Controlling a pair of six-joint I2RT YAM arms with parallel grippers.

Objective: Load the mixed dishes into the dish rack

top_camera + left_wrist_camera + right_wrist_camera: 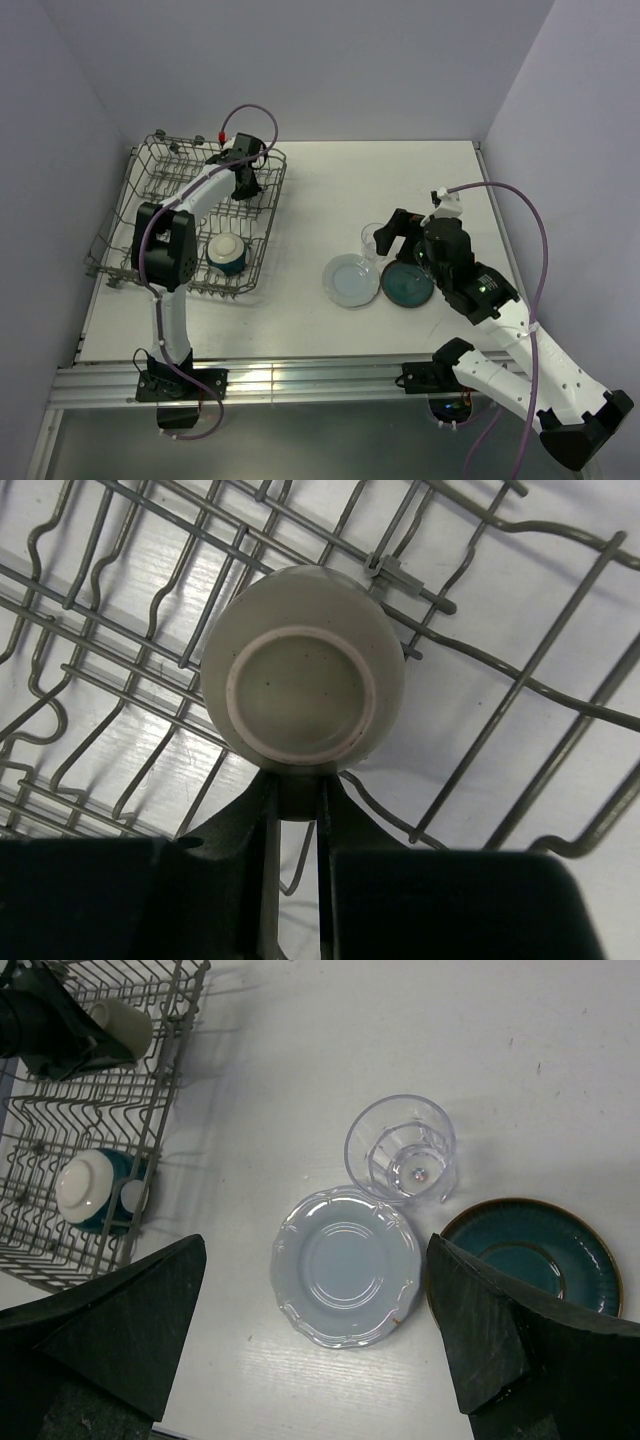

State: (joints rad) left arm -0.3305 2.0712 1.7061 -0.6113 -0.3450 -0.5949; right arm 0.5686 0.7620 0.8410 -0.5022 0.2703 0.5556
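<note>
Nearest the lens, my left pincer (pixel 297 795) is clamped narrow on the handle of the small grey-beige ceramic mug (pixel 300 670), held base up over the large grey wire dish rack (pixel 530 675). My right pincer (pixel 315 1250) stands wide, holding nothing, above the round pale blue plate (pixel 345 1265). 1 clear glass tumbler (pixel 400 1150) and 1 round dark teal plate (pixel 540 1250) sit just beside it. 1 teal bowl with a cream base (pixel 90 1190) lies inverted in the rack.

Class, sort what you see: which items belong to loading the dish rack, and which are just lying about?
Belong: dish rack, grey-beige mug in the left end effector, upturned bowl in the rack, glass tumbler, pale blue plate, dark teal plate.
Just lying about: nothing loose; only the white table and purple cables.
</note>
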